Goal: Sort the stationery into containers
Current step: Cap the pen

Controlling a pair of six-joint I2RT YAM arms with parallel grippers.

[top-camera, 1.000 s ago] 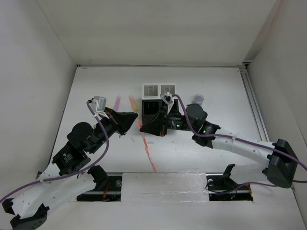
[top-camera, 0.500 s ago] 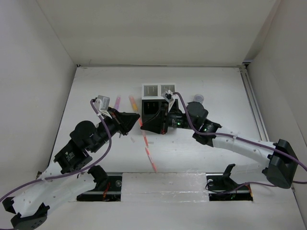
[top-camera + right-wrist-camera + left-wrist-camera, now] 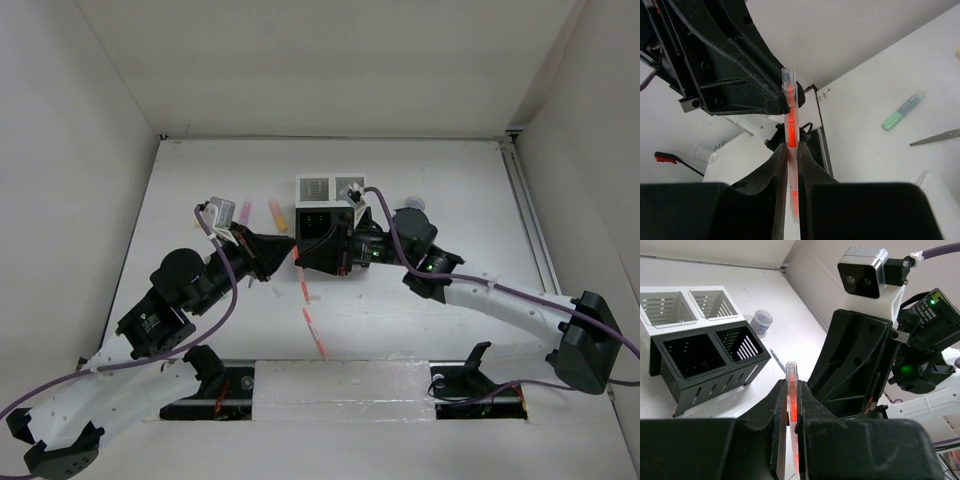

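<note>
A thin red pen (image 3: 791,372), clear-barrelled with red ink showing, is sitting pinched in the left gripper's (image 3: 791,386) closed jaws. The same red pen (image 3: 789,110) is sitting likewise in the right gripper (image 3: 790,150), both grippers hovering beside the mesh organiser (image 3: 705,357) over a white surface (image 3: 450,180) boxed by plain white walls (image 3: 330,60).

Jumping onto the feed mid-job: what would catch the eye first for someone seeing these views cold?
The left gripper and right gripper meet tip to tip just in front of the black compartments. Each is shut on the same red pen. A loose pen lies on the table nearer the bases.
</note>
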